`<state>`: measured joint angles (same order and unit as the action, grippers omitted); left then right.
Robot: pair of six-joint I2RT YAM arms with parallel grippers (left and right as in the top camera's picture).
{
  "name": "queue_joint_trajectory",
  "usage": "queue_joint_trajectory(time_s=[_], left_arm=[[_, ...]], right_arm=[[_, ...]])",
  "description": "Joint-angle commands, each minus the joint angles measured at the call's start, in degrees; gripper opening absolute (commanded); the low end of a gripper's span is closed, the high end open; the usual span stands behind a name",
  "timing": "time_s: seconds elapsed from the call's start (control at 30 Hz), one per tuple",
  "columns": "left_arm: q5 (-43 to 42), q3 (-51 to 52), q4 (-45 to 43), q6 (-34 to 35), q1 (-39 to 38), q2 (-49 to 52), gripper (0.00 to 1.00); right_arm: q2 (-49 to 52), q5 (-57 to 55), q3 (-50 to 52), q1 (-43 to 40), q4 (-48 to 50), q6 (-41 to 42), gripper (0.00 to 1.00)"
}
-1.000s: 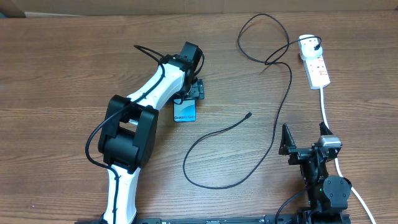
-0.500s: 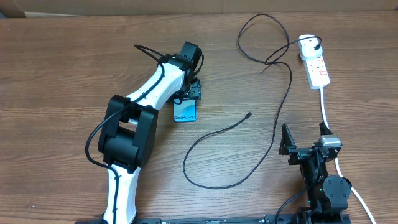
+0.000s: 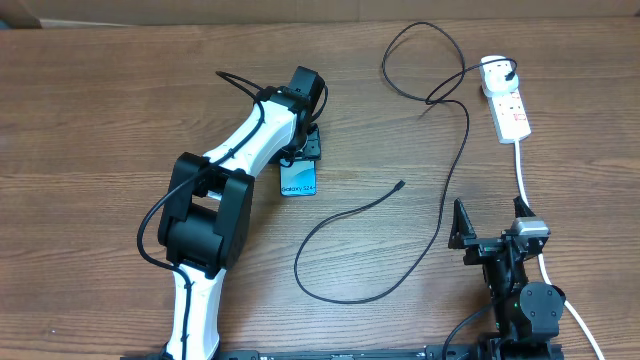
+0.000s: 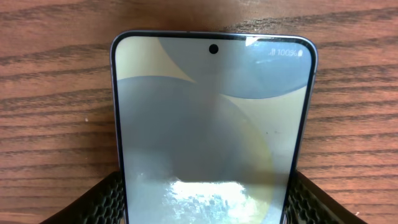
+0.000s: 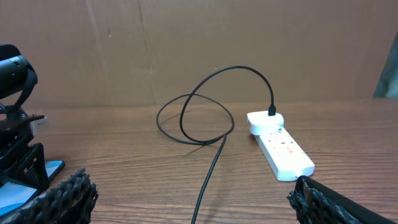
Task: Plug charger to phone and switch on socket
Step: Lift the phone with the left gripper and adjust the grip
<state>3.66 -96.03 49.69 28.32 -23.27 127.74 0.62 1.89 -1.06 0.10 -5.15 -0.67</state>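
The phone [image 3: 297, 181] lies flat on the table with its screen up. My left gripper [image 3: 310, 147] is over its far end, and in the left wrist view the phone [image 4: 211, 124] fills the gap between the fingers, which touch both long edges. The charger cable [image 3: 446, 200] loops across the table. Its connector tip [image 3: 401, 184] lies loose to the right of the phone, and its plug [image 3: 510, 70] sits in the socket [image 3: 510, 108] at the back right. My right gripper [image 3: 490, 240] is open and empty at the front right, with the cable [image 5: 211, 168] running past on its left.
The socket's thick white cord [image 3: 522, 175] runs down past the right arm. The socket [image 5: 280, 149] also shows in the right wrist view, with a brown cardboard wall [image 5: 186, 43] behind the table.
My left gripper's fingers have drawn in slightly against the phone's edges. The right arm, cable and socket have not moved.
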Motion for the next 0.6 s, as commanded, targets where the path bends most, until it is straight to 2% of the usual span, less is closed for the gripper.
queue_joint_trajectory(time_s=[0.0, 0.2, 0.57], left_arm=[[-2.2, 1.2, 0.7, -0.1, 0.0, 4.2, 0.54], [-2.2, 1.1, 0.9, -0.1, 0.0, 4.1, 0.56], [-2.2, -1.9, 5.6, 0.0, 0.0, 3.8, 0.52]], right_arm=[[-0.5, -0.5, 0.6, 0.3, 0.3, -0.2, 1.00], [-0.5, -0.5, 0.6, 0.3, 0.3, -0.2, 1.00], [-0.5, -0.5, 0.6, 0.3, 0.3, -0.2, 1.00]])
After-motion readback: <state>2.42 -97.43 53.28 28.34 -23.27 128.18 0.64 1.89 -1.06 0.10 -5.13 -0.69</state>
